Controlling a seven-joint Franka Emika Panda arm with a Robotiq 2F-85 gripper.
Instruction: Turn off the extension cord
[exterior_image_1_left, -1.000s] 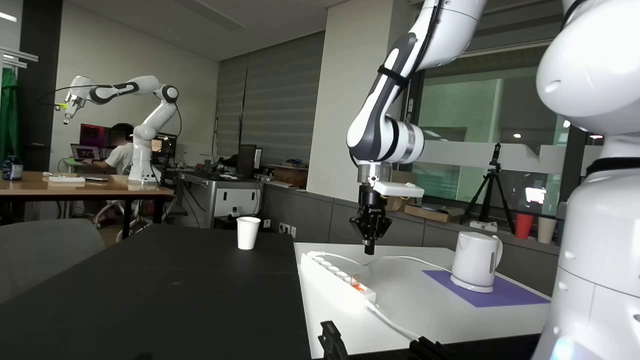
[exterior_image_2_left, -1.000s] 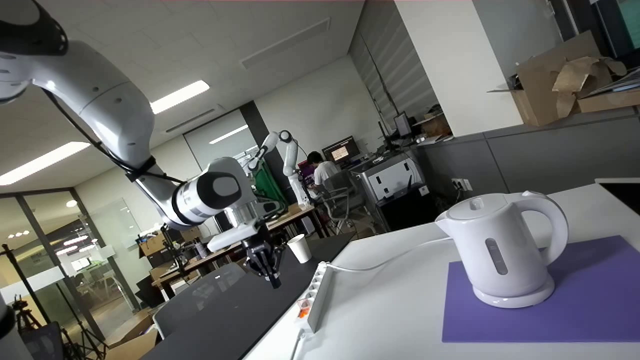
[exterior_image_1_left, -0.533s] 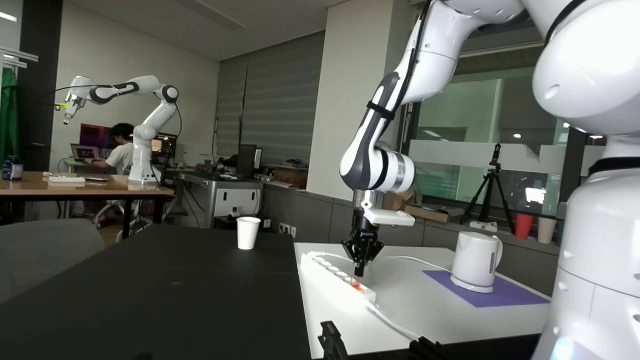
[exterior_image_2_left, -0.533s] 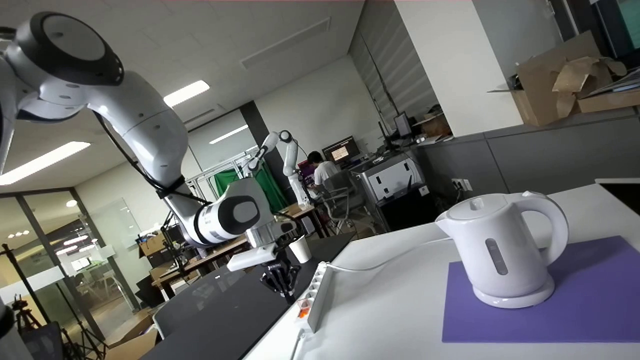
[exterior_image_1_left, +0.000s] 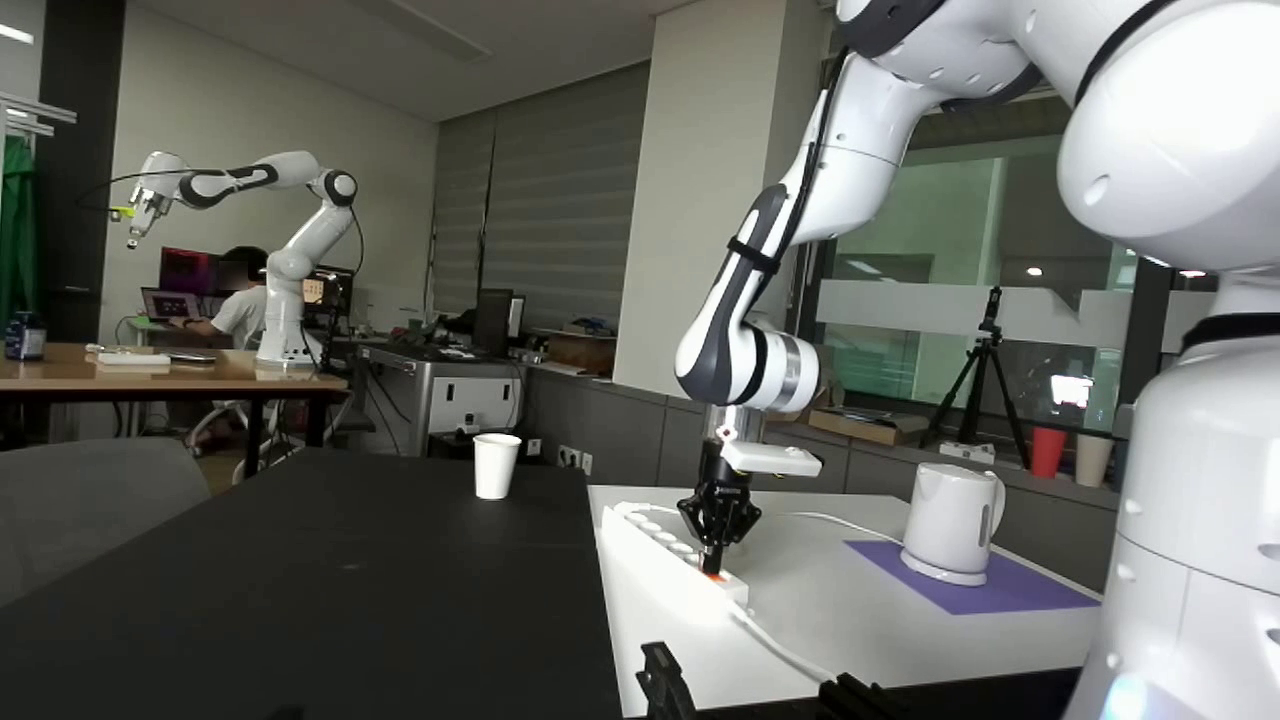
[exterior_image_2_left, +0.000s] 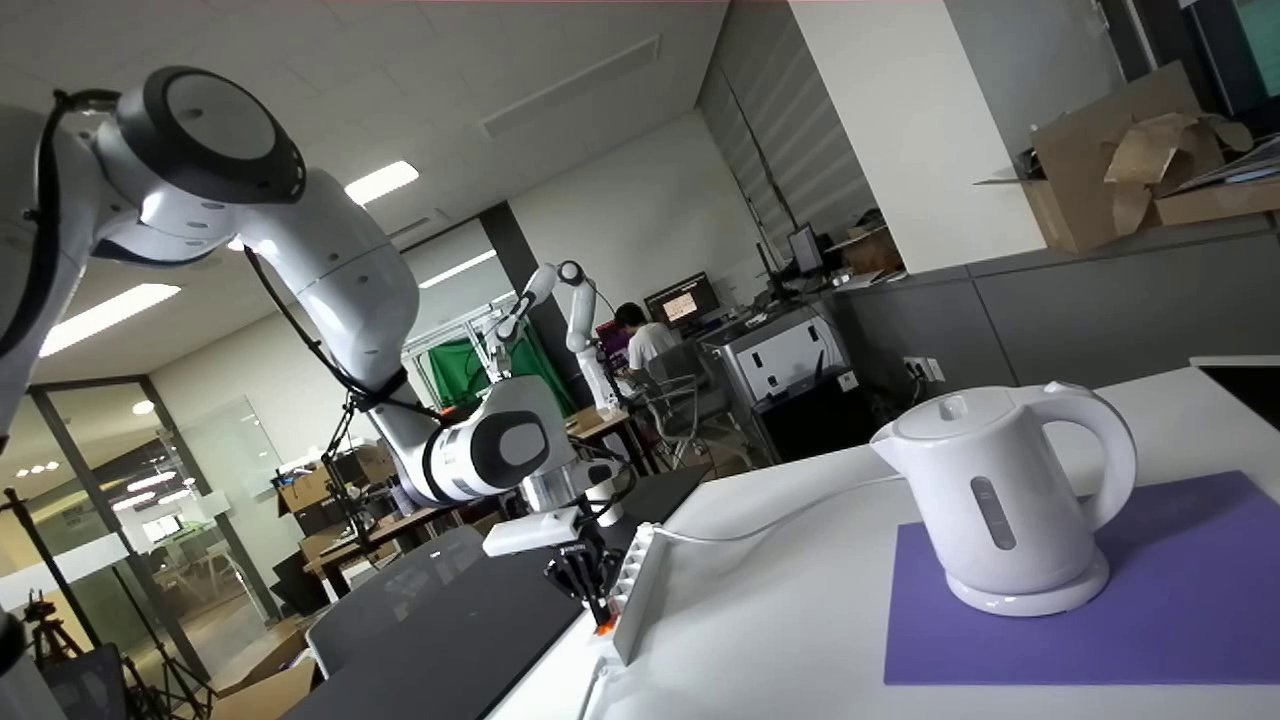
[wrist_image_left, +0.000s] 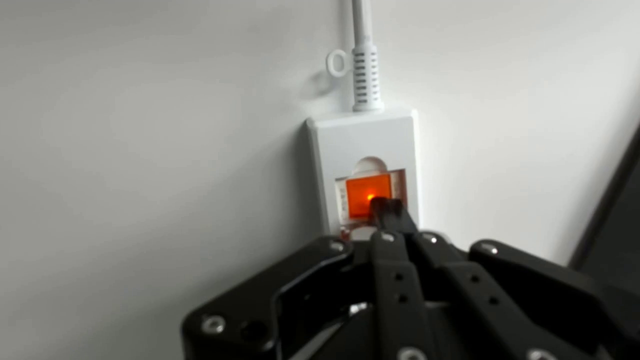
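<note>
The extension cord (exterior_image_1_left: 655, 548) is a long flat white power strip lying on the white table. It also shows in an exterior view (exterior_image_2_left: 645, 592), and its switch end fills the middle of the wrist view (wrist_image_left: 367, 137). The orange switch (wrist_image_left: 359, 192) has a bright glowing spot in it. My gripper (wrist_image_left: 389, 204) is shut with nothing between its fingers, pointing down. Its fingertips cover the lower right part of the switch. In both exterior views the gripper (exterior_image_1_left: 711, 568) (exterior_image_2_left: 601, 615) is right at the switch; the tips seem to touch it.
A white kettle (exterior_image_1_left: 950, 525) (exterior_image_2_left: 1000, 500) stands on a purple mat (exterior_image_1_left: 1020, 590) beside the strip. A white cable (wrist_image_left: 362, 22) leaves the switch end; another runs from the far end toward the kettle. A white cup (exterior_image_1_left: 495, 465) stands on the adjoining black table (exterior_image_1_left: 350, 580).
My gripper has moved down from above the strip and toward its switch end, onto the orange switch. It has stayed shut. The strip looks almost unmoved, and the kettle has not moved.
</note>
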